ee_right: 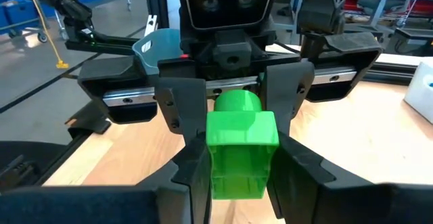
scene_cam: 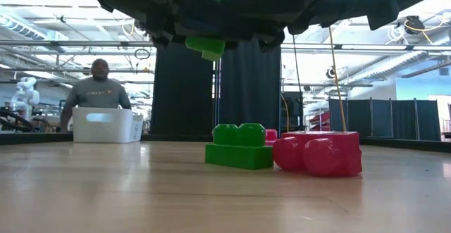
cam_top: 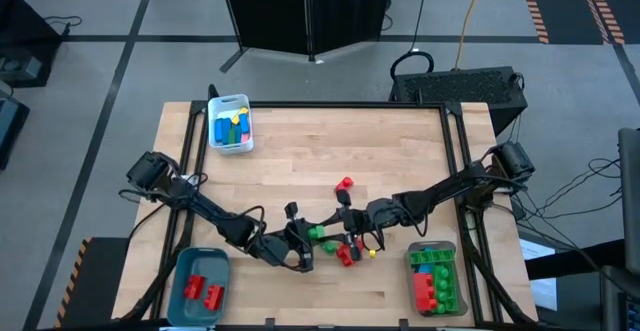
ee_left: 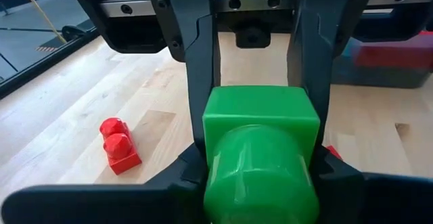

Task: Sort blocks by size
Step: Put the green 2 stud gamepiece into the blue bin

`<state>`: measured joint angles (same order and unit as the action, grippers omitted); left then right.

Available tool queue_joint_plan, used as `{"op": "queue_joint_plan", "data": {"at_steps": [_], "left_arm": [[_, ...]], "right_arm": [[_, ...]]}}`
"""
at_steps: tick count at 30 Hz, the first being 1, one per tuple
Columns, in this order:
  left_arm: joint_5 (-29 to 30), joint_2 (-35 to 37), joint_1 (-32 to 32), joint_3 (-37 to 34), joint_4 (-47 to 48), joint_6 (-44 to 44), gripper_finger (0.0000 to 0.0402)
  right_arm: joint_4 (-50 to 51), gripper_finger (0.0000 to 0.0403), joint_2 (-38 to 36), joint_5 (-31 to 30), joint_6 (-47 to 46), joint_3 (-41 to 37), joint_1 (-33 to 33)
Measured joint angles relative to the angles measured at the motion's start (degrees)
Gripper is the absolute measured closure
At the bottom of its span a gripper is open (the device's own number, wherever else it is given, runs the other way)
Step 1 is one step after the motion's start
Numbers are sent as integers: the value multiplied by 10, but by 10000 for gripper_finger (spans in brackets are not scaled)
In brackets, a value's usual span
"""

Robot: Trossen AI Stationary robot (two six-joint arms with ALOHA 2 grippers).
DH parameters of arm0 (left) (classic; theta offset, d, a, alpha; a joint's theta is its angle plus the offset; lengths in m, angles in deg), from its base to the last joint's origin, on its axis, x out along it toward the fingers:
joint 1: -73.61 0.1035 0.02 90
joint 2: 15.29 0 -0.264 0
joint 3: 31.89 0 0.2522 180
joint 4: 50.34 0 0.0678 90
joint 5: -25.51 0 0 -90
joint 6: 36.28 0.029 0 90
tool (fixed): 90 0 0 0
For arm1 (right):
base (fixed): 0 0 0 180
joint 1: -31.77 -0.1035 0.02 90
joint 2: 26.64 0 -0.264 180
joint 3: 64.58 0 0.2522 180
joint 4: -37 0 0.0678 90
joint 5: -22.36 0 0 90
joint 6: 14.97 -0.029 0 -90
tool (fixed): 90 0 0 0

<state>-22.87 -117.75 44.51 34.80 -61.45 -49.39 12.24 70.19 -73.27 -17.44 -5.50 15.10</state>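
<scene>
A green block (cam_top: pixel 316 233) with one round stud hangs above the middle of the table, between my two grippers, which face each other. My left gripper (cam_top: pixel 303 239) comes from the table's left and is shut on it. My right gripper (cam_top: pixel 338 227) comes from the right and is also shut on it. Under them, a green brick (scene_cam: pixel 239 146) and a red brick (scene_cam: pixel 320 153) rest flat on the wood. A smaller red brick (ee_left: pixel 119 145) lies farther off. My left gripper pinches the green block's stud end (ee_left: pixel 260 176) between its two fingers (ee_left: pixel 183 176), coming nearly level from the table's left. The block is lifted clear of the table. My right gripper pinches the block's square body (ee_right: pixel 238 166) between its two fingers (ee_right: pixel 193 176), coming nearly level from the table's right. The stud points away from it, toward the left gripper.
A white bin (cam_top: pixel 230 123) with mixed blocks stands at the far left. A teal bin (cam_top: pixel 200 283) with red blocks is at the near left, and a grey bin (cam_top: pixel 435 276) with green and red blocks at the near right. A person (scene_cam: pixel 99 89) stands beyond the table.
</scene>
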Motion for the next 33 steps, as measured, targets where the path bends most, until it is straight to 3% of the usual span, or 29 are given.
{"op": "queue_joint_plan", "data": {"at_steps": [27, 33], "left_arm": [[8, 2, -12, 0, 6, -1, 299], [18, 51, -25, 0, 113, -66, 299]], "right_arm": [[7, 266, 0, -2, 11, 0, 0], [22, 250, 0, -13, 30, -3, 2]]}}
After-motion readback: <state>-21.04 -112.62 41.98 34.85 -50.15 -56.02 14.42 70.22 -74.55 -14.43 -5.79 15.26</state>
